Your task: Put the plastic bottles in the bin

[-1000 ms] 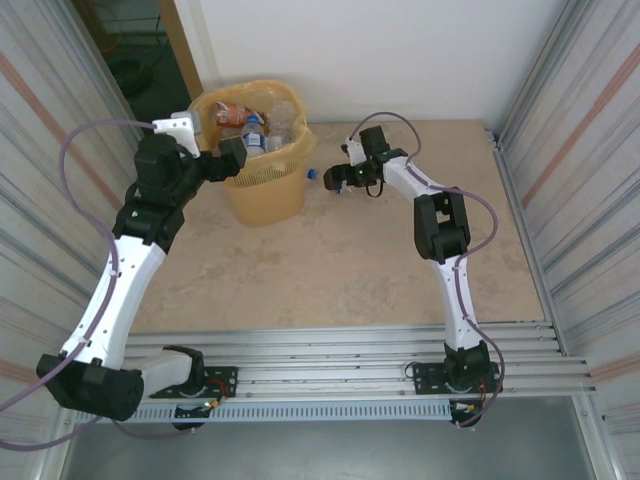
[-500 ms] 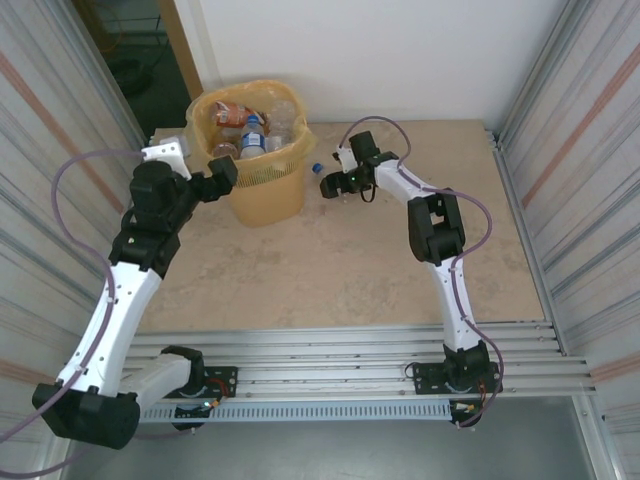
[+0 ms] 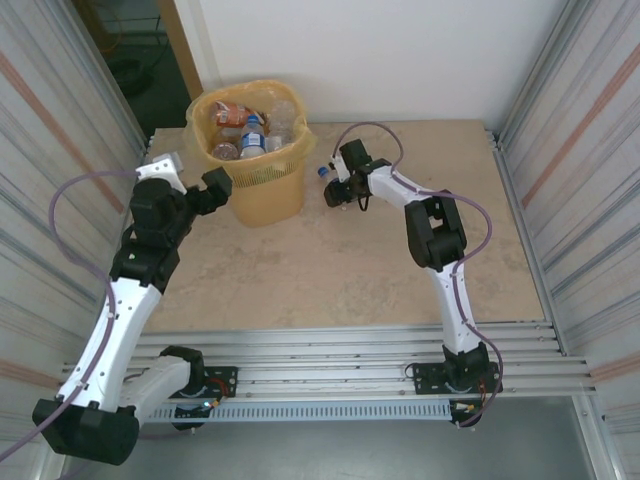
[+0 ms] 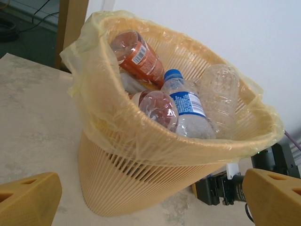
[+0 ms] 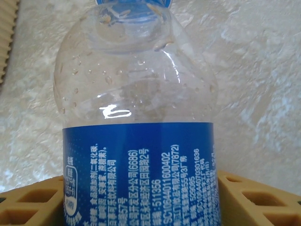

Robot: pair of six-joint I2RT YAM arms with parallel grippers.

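Note:
The yellow-orange bin point(image 3: 262, 195) stands at the table's back left, its bag liner holding several plastic bottles point(image 3: 248, 128): a brown-orange one point(image 4: 138, 54), a blue-labelled one point(image 4: 188, 106) and clear ones. Just right of the bin lies a clear plastic bottle point(image 3: 325, 172) with a blue cap and label point(image 5: 141, 117). My right gripper point(image 3: 336, 186) is shut on it, with the yellow fingers point(image 5: 256, 197) pressed against both sides of the label. My left gripper point(image 3: 212, 183) hangs open beside the bin's left wall point(image 4: 117, 188), nothing between its fingers point(image 4: 28, 197).
Corrugated metal walls point(image 3: 575, 150) close in both sides and a white wall runs behind. Metal rails point(image 3: 330, 350) cross the near edge. The tan tabletop point(image 3: 320, 270) stretches between the arms. A dark doorway point(image 3: 130, 50) opens at the back left.
My left arm has drawn back from above the bin to its left side, still open. My right gripper slid a little toward the near edge, up to the bottle by the bin and closed round it.

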